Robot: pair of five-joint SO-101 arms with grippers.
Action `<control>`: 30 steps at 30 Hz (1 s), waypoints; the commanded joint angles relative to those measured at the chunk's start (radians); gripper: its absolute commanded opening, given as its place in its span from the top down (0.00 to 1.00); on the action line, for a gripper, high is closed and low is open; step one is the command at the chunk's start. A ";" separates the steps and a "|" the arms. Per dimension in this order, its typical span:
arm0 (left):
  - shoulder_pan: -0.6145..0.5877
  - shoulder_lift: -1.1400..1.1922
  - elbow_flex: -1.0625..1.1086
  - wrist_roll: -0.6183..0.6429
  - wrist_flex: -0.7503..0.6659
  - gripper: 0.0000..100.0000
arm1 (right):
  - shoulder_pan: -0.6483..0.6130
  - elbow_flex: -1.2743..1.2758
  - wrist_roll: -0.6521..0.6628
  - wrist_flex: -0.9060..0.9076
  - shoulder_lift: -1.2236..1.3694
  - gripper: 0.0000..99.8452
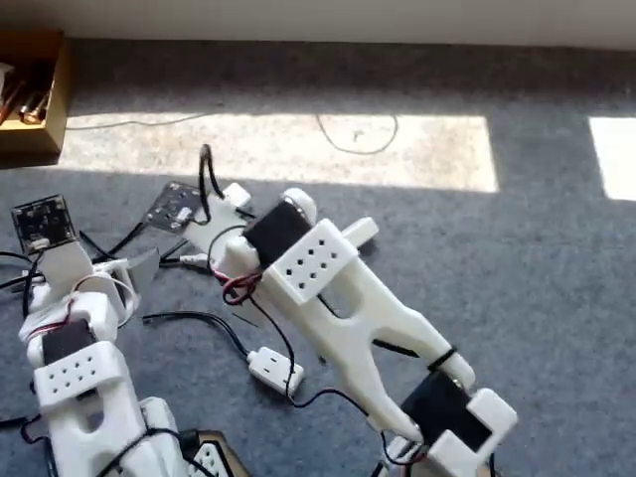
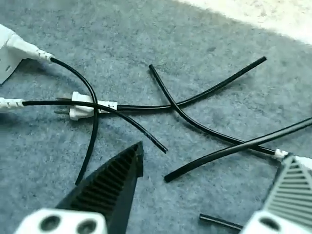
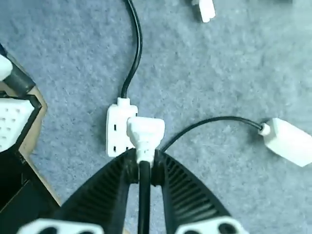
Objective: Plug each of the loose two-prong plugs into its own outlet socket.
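A grey carpet floor (image 1: pixel 537 258) spreads across the scene, crossed by a wide bright sunlit patch (image 1: pixel 278 149) and a second patch (image 1: pixel 611 154) at the edge. A thin wire (image 1: pixel 358 134) loops over the wide patch. A wooden box (image 1: pixel 50 99) sits in the far corner, below a pale wall (image 1: pixel 348 18).

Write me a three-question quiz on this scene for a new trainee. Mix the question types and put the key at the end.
1. True or false: the left gripper is shut on a plug.
2. What does the right gripper hold? A) a white plug B) a screwdriver C) a coin
3. Fill in: the loose plug in front of the left gripper lies on the grey ____.
Key: 1 false, it is open and holds nothing. 2 A, held above the outlet socket. 3 carpet.
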 commanded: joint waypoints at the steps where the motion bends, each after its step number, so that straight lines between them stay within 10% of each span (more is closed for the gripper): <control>1: -0.058 0.081 0.062 -0.002 -0.178 0.59 | -0.038 -0.081 0.014 0.044 0.091 0.99; 10: -0.208 0.214 0.005 -0.118 -0.264 0.59 | -0.041 -0.042 0.008 0.045 0.062 0.99; 20: -0.255 0.868 -1.291 -0.319 0.799 0.59 | -0.041 0.134 0.037 0.025 -0.128 0.99; 30: -0.529 1.570 -2.232 -0.434 0.987 0.59 | -0.048 0.275 0.037 -0.081 -0.139 0.99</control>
